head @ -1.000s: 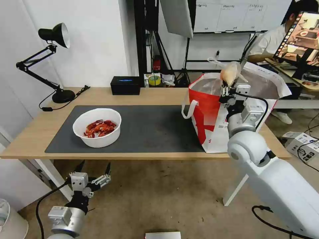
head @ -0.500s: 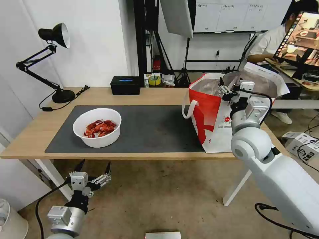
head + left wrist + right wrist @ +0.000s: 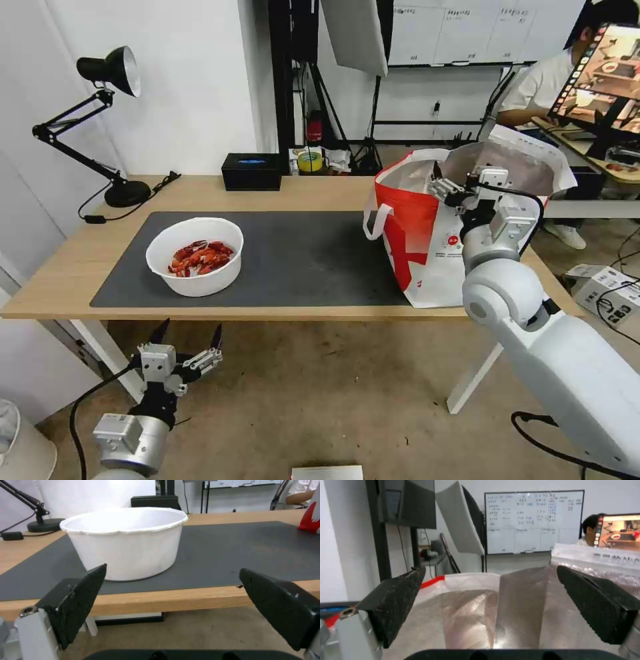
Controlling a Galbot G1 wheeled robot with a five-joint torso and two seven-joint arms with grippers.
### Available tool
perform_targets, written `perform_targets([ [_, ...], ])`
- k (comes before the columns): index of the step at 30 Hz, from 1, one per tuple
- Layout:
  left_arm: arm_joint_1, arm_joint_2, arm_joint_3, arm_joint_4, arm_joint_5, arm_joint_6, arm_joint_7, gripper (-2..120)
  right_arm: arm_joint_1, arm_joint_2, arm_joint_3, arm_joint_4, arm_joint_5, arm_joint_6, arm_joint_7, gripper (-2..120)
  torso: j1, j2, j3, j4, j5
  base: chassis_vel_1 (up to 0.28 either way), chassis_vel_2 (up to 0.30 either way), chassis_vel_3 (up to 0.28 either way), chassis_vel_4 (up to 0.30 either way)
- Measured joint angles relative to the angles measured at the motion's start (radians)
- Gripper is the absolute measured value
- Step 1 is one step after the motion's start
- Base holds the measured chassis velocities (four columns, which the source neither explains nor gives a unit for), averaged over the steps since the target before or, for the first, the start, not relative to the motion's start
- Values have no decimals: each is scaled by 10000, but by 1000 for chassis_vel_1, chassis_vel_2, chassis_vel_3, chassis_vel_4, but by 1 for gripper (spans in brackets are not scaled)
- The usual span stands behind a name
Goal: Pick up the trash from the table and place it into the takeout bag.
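A white round bowl (image 3: pixel 195 256) of red crayfish shells sits on the left part of the dark grey mat (image 3: pixel 300 260) on the light-wood table (image 3: pixel 67 280). The takeout bag (image 3: pixel 433 247), white with red side panels, stands open at the table's right end. My right gripper (image 3: pixel 453 181) hangs open over the bag's mouth with nothing between its fingers; the right wrist view looks across the silver foil lining (image 3: pixel 486 615). My left gripper (image 3: pixel 189 329) waits open in front of the table's front edge, facing the bowl (image 3: pixel 126 542) across the edge.
A black desk lamp (image 3: pixel 110 67) stands at the back left corner. A black rectangular box (image 3: pixel 251 171) rests at the back edge. A cardboard box (image 3: pixel 603 287) lies on the floor to the right. A person sits at a desk behind the bag.
A second ago my right gripper held a bagged bun above the takeout bag; it has opened and the bun is gone from view. The bag's near side has shifted slightly left.
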Motion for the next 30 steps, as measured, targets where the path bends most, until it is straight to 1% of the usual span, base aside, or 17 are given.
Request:
perform_targets([
  [4, 2, 9, -17, -1, -17, 0, 0, 100, 17, -15, -1, 80, 1, 237, -163, 100, 0, 0, 0, 0, 0, 0, 0, 0, 0],
  [6, 3, 15, -40, -2, -32, 1, 0, 100, -23, -76, -6, 239, 41, 702, -670, 100, 0, 0, 0, 0, 0, 0, 0, 0, 0],
  [7, 3, 15, -40, -2, -32, 1, 0, 100, -23, -76, -6, 239, 41, 702, -670, 100, 0, 0, 0, 0, 0, 0, 0, 0, 0],
  [9, 2, 17, -44, -3, -41, 1, 0, 100, -197, -138, 1, 475, 125, 1127, -1266, 100, 0, 0, 0, 0, -1, 0, 0, 0, 0],
  [10, 2, 17, -44, -3, -41, 1, 0, 100, -197, -138, 1, 475, 125, 1127, -1266, 100, 0, 0, 0, 0, -1, 0, 0, 0, 0],
  [11, -1, 17, -44, -1, -43, 1, 0, 100, -336, -172, 16, 625, 150, 1278, -1511, 100, 0, 0, 0, 1, -1, 0, 0, 0, 0],
  [22, -162, -12, 10, 163, -52, -2, 1, 100, -1915, -540, 201, 1798, -92, 1683, -2710, 100, 0, 0, -1, 0, -1, 0, 0, 0, 0],
  [26, -205, 11, 12, 196, -71, -4, 1, 100, -2320, -559, 256, 1940, -218, 1683, -2737, 100, 0, 0, 0, 0, 0, 0, 0, 0, 0],
  [29, -259, 51, 13, 242, -105, -13, 0, 100, -3332, -499, 469, 2178, -426, 1682, -2740, 100, 0, 0, 0, 0, 0, 0, 0, 0, 0],
  [30, -259, 51, 13, 242, -105, -13, 0, 100, -3332, -499, 469, 2178, -426, 1682, -2740, 100, 0, 0, 0, 0, 0, 0, 0, 0, 0],
])
